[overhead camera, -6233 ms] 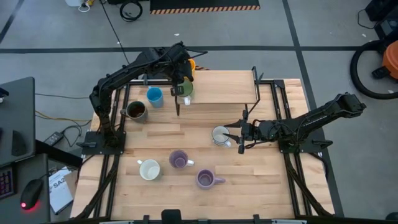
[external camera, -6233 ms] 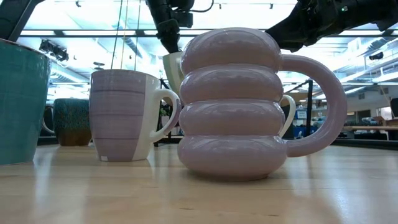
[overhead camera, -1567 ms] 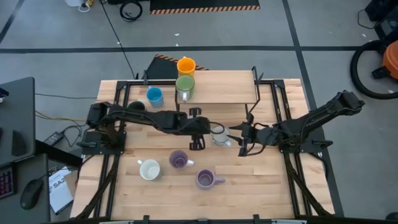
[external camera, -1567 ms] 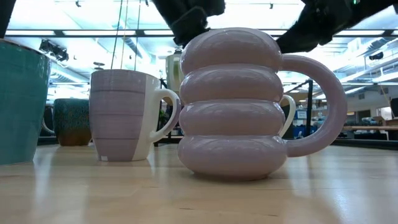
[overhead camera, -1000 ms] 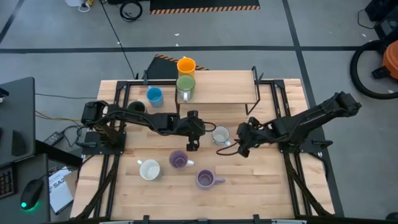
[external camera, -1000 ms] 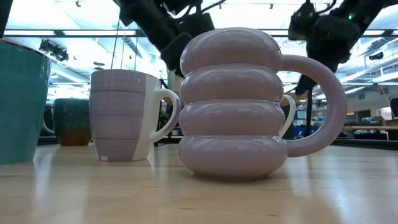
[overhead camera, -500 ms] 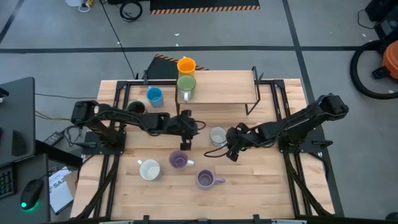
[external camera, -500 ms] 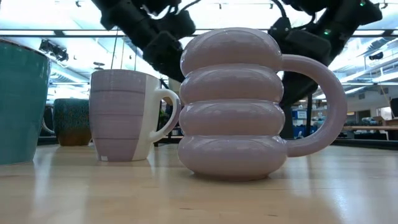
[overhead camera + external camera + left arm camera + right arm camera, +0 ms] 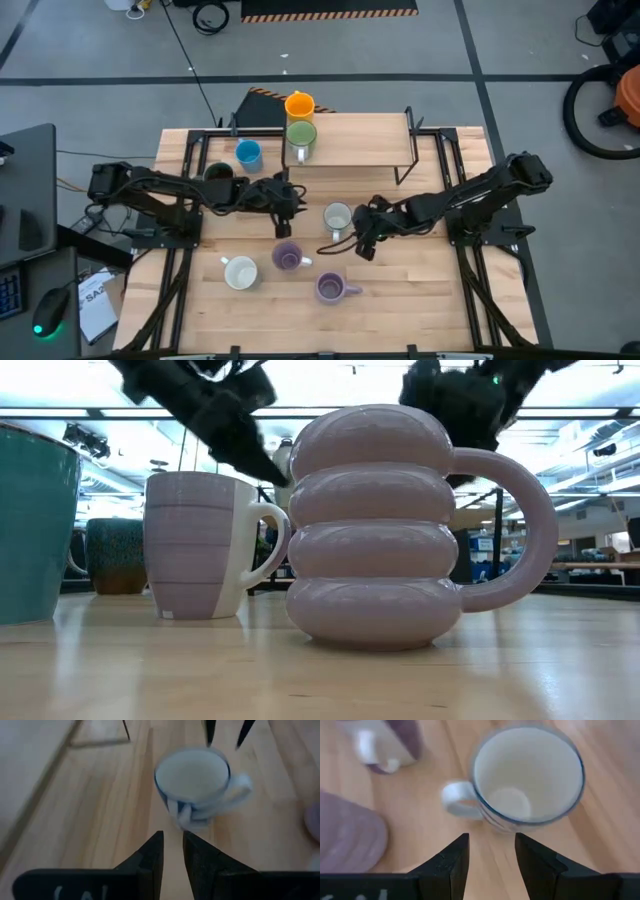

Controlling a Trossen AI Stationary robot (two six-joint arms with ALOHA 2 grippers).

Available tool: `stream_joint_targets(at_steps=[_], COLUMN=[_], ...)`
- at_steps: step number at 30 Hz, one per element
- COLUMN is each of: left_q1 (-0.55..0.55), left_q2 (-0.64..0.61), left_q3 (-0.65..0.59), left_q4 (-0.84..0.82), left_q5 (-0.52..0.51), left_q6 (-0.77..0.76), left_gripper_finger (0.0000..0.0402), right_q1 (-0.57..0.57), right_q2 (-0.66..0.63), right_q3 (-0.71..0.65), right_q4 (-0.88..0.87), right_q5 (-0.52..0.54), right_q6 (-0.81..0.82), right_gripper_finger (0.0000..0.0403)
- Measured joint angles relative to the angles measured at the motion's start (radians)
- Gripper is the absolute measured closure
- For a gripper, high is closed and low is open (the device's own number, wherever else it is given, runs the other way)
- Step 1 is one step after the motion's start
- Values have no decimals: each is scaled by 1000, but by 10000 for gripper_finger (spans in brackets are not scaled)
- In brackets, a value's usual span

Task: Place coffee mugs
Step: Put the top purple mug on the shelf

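From above, your left gripper (image 9: 287, 212) sits at nine o'clock of the white mug (image 9: 337, 217), your right gripper (image 9: 358, 240) at four o'clock. In both wrist views the fingers stand slightly parted, holding nothing, mug (image 9: 192, 782) ahead.

The white mug (image 9: 337, 217) stands mid-table, hemmed between the left gripper (image 9: 284, 226) and right gripper (image 9: 362, 247). Toward the near edge two purple mugs (image 9: 288, 257) and another white mug (image 9: 240, 272) crowd the middle. The table (image 9: 440, 290) lies bare along its right edge and near right corner. The raised shelf (image 9: 360, 140) is bare toward its right end.
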Motion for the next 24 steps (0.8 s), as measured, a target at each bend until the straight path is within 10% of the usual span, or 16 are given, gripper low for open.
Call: stream_joint_targets(at_steps=[24], left_q1=[-14], left_q2=[-85], left_q3=[3], left_q4=[-23], left_q5=[23], left_q6=[-78], left_gripper_finger=[322], right_q1=[-19], right_q2=[-8], right_q3=[146], right_q4=[-50], right_q5=[-15], right_q6=[-490], right_gripper_finger=[238])
